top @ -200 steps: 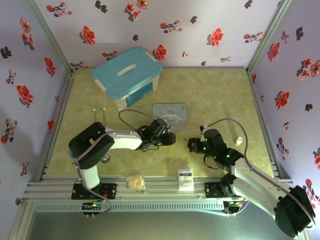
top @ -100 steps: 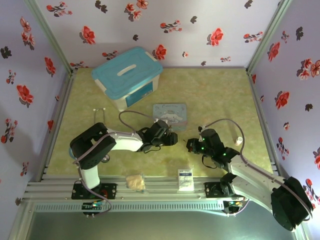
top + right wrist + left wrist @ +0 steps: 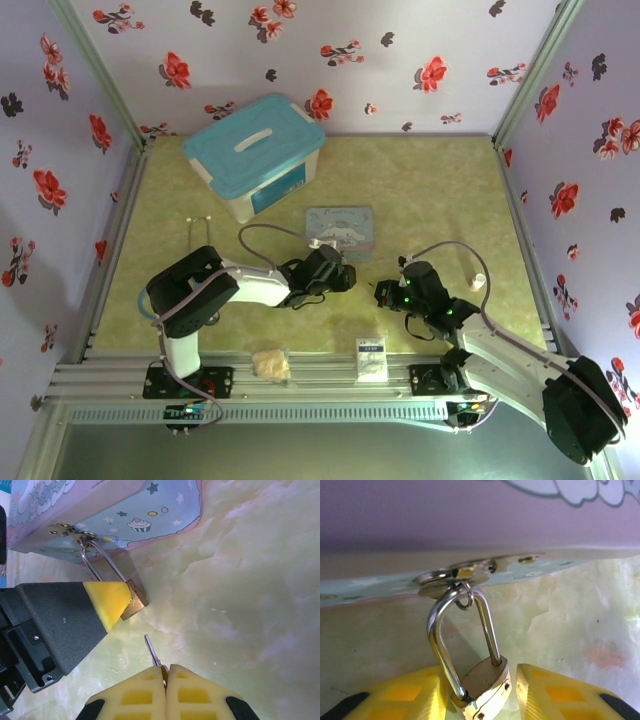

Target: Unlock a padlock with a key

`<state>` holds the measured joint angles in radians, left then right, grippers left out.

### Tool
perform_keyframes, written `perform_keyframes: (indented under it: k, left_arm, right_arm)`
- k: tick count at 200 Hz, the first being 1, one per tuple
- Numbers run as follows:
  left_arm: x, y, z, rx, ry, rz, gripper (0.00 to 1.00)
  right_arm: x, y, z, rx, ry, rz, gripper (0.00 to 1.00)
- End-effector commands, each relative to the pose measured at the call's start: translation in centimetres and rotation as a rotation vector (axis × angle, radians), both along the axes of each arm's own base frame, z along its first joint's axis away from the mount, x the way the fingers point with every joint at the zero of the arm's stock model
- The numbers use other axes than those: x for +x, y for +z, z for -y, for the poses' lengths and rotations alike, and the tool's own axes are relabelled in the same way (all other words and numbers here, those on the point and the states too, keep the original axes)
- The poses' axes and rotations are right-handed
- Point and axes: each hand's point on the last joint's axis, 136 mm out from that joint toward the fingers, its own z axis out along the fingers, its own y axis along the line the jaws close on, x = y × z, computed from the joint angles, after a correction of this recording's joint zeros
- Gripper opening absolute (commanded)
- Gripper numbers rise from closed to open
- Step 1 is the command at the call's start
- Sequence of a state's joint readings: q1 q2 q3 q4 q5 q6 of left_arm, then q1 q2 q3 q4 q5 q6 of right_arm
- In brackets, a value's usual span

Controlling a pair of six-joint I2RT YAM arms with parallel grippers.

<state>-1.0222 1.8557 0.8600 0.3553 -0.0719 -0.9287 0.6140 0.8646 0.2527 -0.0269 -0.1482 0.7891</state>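
Viewing a tiny brass-gold padlock point(image 3: 482, 680), blocky and smooth with rounded corners, topped by a thin, polished silvery shackle point(image 3: 437, 647) bent into a narrow arch. Hanging by that shackle from a small wire ring on the metal hasp of the pale blue cartoon tin point(image 3: 100, 510), with both shackle legs seated in the brass body. Surrounding that body, not yet clamped, with the part-open waffle-patterned yellow pads of the left gripper point(image 3: 480, 692), one pad on each flank. Running the padlock's long axis from the tin's lower edge back toward those pads, shackle end at the tin, base end tilted slightly aside.

Pinching the key point(image 3: 152, 652), a thin dark grey sliver of metal, between the tightly closed yellow pads of the right gripper point(image 3: 166, 677), with just the blade sticking out. Pointing that blade up and to the left in the right wrist view, toward the padlock's brass base, tip near it yet apart.

Leaving bare, glossy, marbled green-yellow table point(image 3: 250, 605) open to the right of the key and past the tin's rounded corner. Crowding the left side with the black, wedge-shaped finger of the left gripper, just beside the key's line.
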Motion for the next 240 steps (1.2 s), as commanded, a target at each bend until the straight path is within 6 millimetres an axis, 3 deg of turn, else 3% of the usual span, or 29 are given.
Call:
perform_keyframes:
  k: [1,40,70,83,169,240]
  left_arm:
    - [0.1,-3.0,0.0,0.058,0.001,-0.017,0.45]
    - [0.0,-4.2,0.0,0.072,0.001,-0.030,0.47]
    - [-0.1,-4.6,0.0,0.054,0.007,-0.039,0.34]
    - [-0.2,-4.2,-0.1,0.041,0.010,-0.035,0.27]
    - [0.7,-0.2,0.4,-0.181,0.101,-0.071,0.09]
    - [1.4,3.5,0.6,-0.388,0.177,-0.078,0.03]
  right_arm:
    - [0.2,-0.7,0.5,-0.008,-0.034,-0.010,0.00]
    - [0.3,-1.0,0.4,-0.005,-0.040,-0.019,0.00]
    - [0.2,-1.2,0.6,-0.003,-0.051,-0.019,0.00]
    - [0.2,-1.3,0.5,0.004,-0.051,-0.024,0.00]
    - [1.4,-0.5,-2.4,0.167,-0.030,-0.048,0.00]
    - [1.7,-0.5,-3.1,0.297,-0.009,-0.101,0.00]
